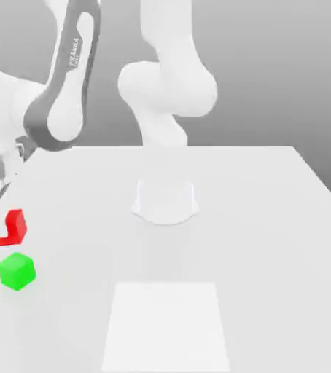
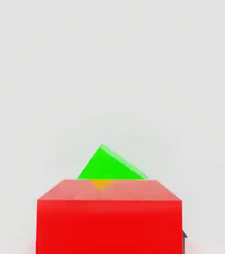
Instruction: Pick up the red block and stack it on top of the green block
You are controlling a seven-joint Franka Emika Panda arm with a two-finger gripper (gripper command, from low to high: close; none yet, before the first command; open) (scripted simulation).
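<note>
At the exterior view's far left, my gripper [image 1: 3, 226] is shut on the red block [image 1: 13, 226], and a white finger covers part of the block's left face. The green block [image 1: 17, 271] rests on the table just below and in front of it, a small gap apart. In the hand view the red block [image 2: 109, 218] sits very close to the camera and hides the near part of the green block [image 2: 109, 164], which lies beyond it as a corner-on cube.
The arm's round white base [image 1: 165, 200] stands mid-table. A lighter square patch [image 1: 167, 324] lies near the front edge. The white table [image 1: 270, 218] spreads wide to the exterior view's right. Both blocks are near its left edge.
</note>
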